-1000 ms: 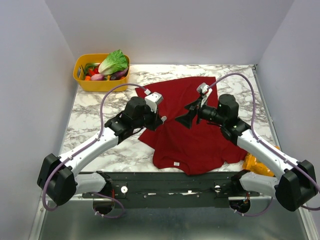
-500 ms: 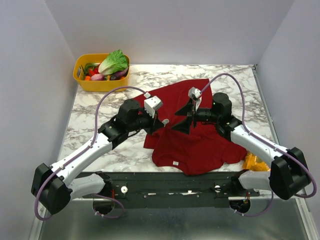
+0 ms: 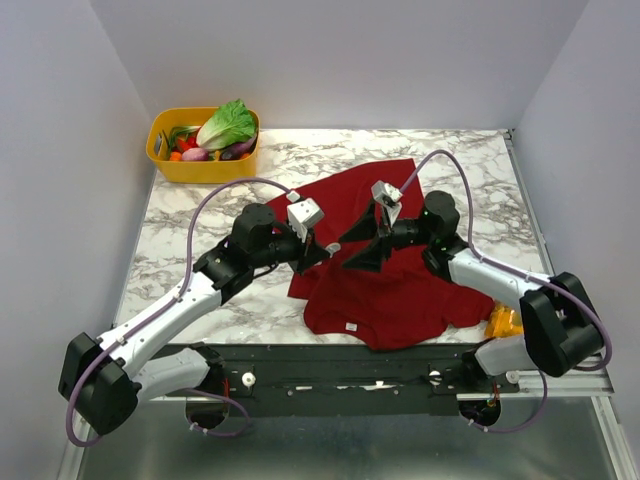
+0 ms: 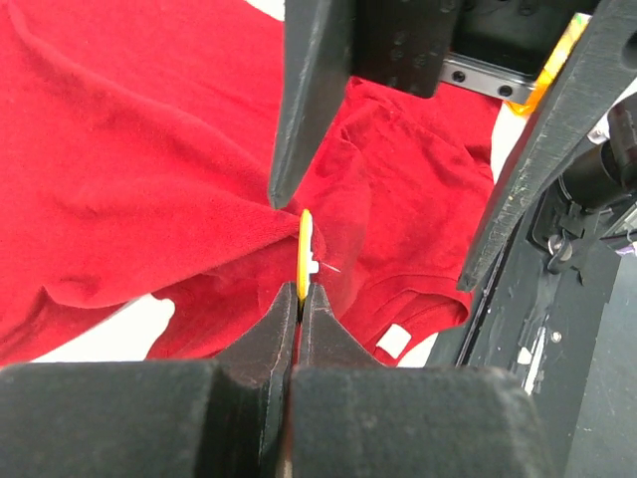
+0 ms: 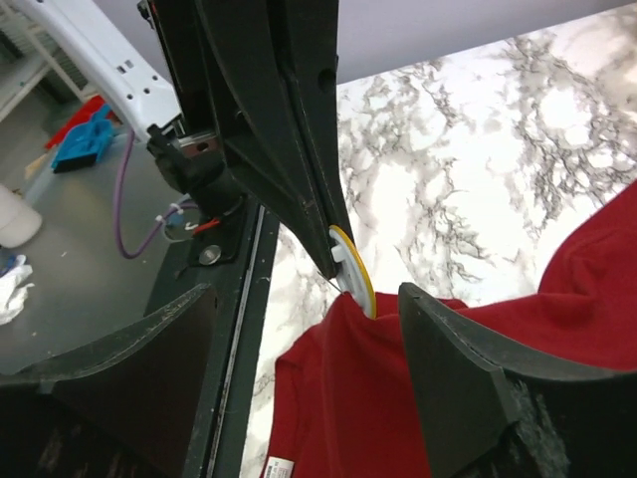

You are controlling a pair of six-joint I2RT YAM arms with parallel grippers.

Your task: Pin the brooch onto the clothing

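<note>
**Brooch held edge-on against a raised fold of the shirt**

A marble table (image 3: 470, 170) carries a dark red shirt (image 3: 400, 290) spread across its middle, crumpled along the near side. Both arms reach in over it from the near edge and meet above its left half.

The right gripper (image 3: 345, 253) is spread wide, holding nothing, its two dark fingers set either side of the other arm's tip. The left gripper (image 4: 301, 291) is clenched on the brooch (image 4: 304, 249), pinching the lower rim so the yellow disc stands upright and edge-on to its own camera.

A yellow basket (image 3: 170, 165) of vegetables sits in the far left corner, well apart from the shirt. An orange snack bag (image 3: 503, 322) lies just beside the shirt's near right hem.

From the right wrist, the brooch (image 5: 353, 274) meets the top of a raised ridge of cloth. The shirt's white label (image 4: 395, 341) lies near the table's front edge.
</note>
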